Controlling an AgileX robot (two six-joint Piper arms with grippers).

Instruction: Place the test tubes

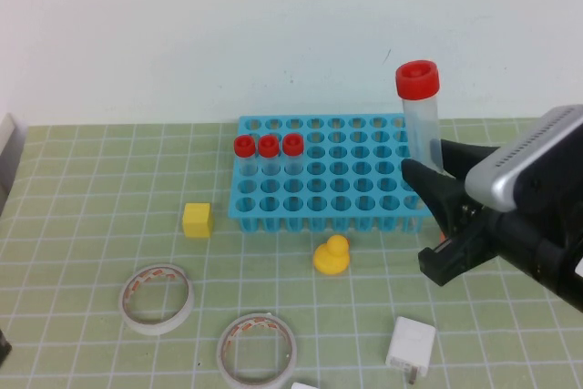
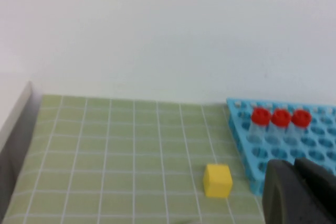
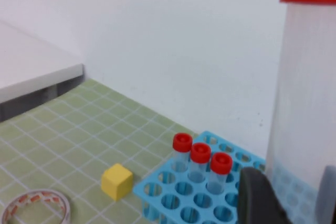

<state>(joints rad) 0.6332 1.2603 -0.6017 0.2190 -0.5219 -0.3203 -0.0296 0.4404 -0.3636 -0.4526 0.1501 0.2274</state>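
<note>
Watching the high view, I am seeing the right gripper [image 1: 428, 190] hanging over the right end of the blue rack [image 1: 319, 223]. Its dark fingers are pinching a large test tube [image 1: 421, 125] by the lower part. The tube is standing upright, red cap on top, clear body rising above the fingers, and its bottom end is hiding behind the upper finger, so I cannot tell whether it is reaching a hole. In the right wrist view the same tube [image 3: 304, 103] is filling the edge of the picture, with one finger [image 3: 257, 198] pressing against its side.

Three small red-capped tubes [image 1: 268, 154] are standing side by side in one row near the rack's back-left corner.

The left gripper [image 2: 295, 174] is sitting low on the left side of the table, showing clearly only in its own wrist view. Its dark fingers are pressed together with nothing between them, and they are pointing across the green grid mat [image 1: 91, 189] toward the rack's left end.

On the mat, a yellow cube [image 1: 198, 220] is lying just left of the rack's front corner, apart from it. A yellow duck [image 1: 332, 255] is sitting just in front of the rack's front edge. Nearer to me, two tape rolls [image 1: 156, 298] are lying flat and apart from each other, and a white plug block [image 1: 411, 345] is lying below the right gripper.
</note>
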